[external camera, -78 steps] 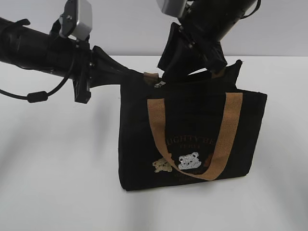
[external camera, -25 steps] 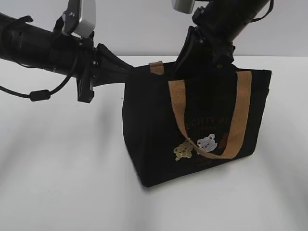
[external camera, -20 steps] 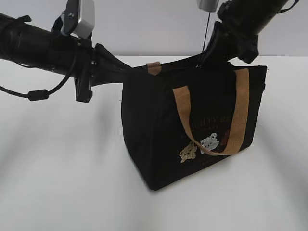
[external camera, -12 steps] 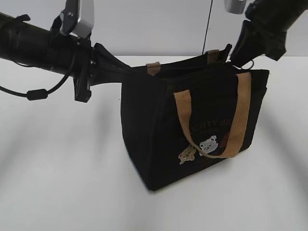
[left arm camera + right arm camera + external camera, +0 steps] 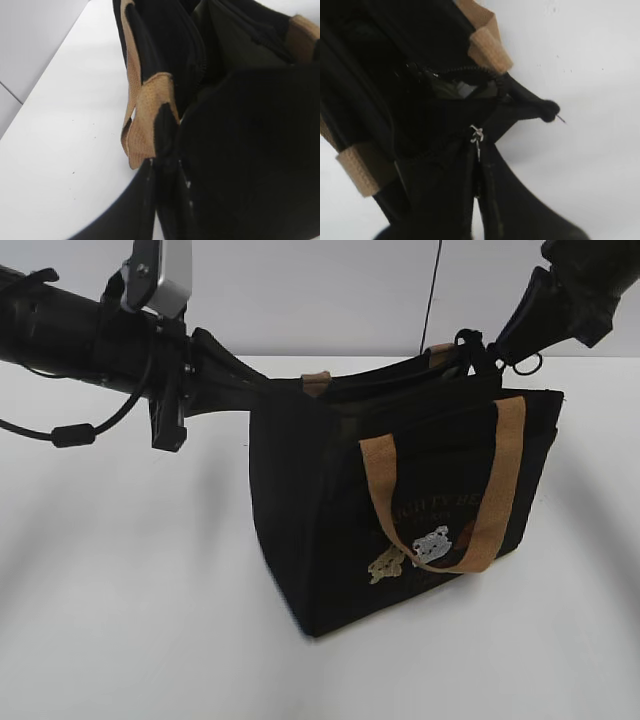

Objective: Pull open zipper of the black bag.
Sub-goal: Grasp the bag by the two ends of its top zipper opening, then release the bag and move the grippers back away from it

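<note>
The right gripper [image 5: 479, 150] is pinched tight on the silver zipper [image 5: 476, 134] at the far right end of the black bag [image 5: 320, 510]. The left gripper [image 5: 165, 150], nearly closed, clamps the bag's left top edge beside a tan tab [image 5: 150, 107]. The bag stands on the white table [image 5: 130, 590], its top gaping; what is inside is too dark to tell.

Left hand [image 5: 270, 388] reaches in level from left, pinched; right hand [image 5: 478, 150] slants down, clamped.
</note>
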`<state>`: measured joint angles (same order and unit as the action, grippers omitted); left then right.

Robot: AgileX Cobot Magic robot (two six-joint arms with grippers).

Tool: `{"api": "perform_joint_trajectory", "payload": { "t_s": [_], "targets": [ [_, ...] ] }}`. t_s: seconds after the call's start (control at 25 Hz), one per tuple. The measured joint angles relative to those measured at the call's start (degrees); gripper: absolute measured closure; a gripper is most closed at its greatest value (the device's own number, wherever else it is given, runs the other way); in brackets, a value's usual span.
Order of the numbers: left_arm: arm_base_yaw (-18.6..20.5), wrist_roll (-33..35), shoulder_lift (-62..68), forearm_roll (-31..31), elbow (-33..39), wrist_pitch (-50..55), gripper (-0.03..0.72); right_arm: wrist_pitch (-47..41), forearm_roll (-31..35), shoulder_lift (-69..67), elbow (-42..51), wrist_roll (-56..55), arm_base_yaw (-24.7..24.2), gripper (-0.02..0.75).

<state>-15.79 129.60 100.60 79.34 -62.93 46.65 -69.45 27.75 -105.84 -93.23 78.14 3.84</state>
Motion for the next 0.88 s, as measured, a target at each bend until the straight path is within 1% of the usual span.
{"api": "perform_joint_trajectory", "payload": {
  "t_s": [0.04,0.08,0.12,0.2,0.28,0.36,0.4,0.48,0.56,0.6,0.68,0.72,0.76,0.84,0.88],
  "targets": [
    [0.0,-0.13,0.0,0.08,0.0,0.0,0.629,0.0,0.43,0.2,0.0,0.0,0.0,0.725],
    [0.0,-0.75,0.0,0.1,0.0,-0.27,0.613,0.0,0.49,0.48,0.0,-0.14,0.0,0.69],
    [0.0,-1.92,0.0,0.15,0.0,-0.72,0.583,0.0,0.6,0.92,0.0,-0.59,0.0,0.647],
    [0.0,-4.37,-0.11,0.3,0.0,-1.32,0.48,0.0,0.65,2.13,0.0,-2.58,0.0,0.529],
    [0.18,-7.29,-0.42,0.64,0.0,-1.46,0.341,0.0,0.72,3.82,0.0,-5.24,0.0,0.455],
    [0.23,-10.42,-1.49,0.63,0.0,-1.77,0.253,0.0,0.76,5.84,0.0,-7.07,0.0,0.423],
    [0.23,-12.22,-2.51,0.63,0.0,-1.96,0.23,0.0,0.76,6.87,0.0,-8.2,0.0,0.416],
    [0.23,-16.09,-4.91,0.18,0.0,-3.21,0.208,0.0,0.71,8.75,0.0,-10.72,0.0,0.41],
    [0.23,-22.27,-8.15,-1.64,0.0,-6.25,0.2,-0.05,0.28,10.62,0.0,-14.48,0.0,0.407],
    [0.23,-25.27,-9.6,-3.53,0.0,-7.59,0.197,-0.05,-0.43,11.57,0.0,-16.46,0.0,0.406],
    [0.23,-33.5,-13.1,-9.05,-0.14,-9.64,0.196,-0.05,-2.7,13.23,0.0,-22.25,0.0,0.405],
    [0.23,-39.05,-14.44,-13.44,-0.52,-10.46,0.195,-0.05,-4.24,13.84,0.0,-24.96,0.0,0.405],
    [0.23,-44.76,-15.87,-18.9,-1.09,-10.8,0.197,-0.05,-6.11,14.51,0.0,-28.27,0.0,0.404],
    [0.23,-60.47,-17.81,-31.16,-3.48,-9.46,0.214,-0.13,-10.72,15.67,0.0,-34.28,-0.05,0.404],
    [0.23,-66.89,-18.25,-38.19,-4.86,-7.85,0.224,-0.12,-13.61,16.27,0.0,-36.44,-0.05,0.404]
  ]
}}
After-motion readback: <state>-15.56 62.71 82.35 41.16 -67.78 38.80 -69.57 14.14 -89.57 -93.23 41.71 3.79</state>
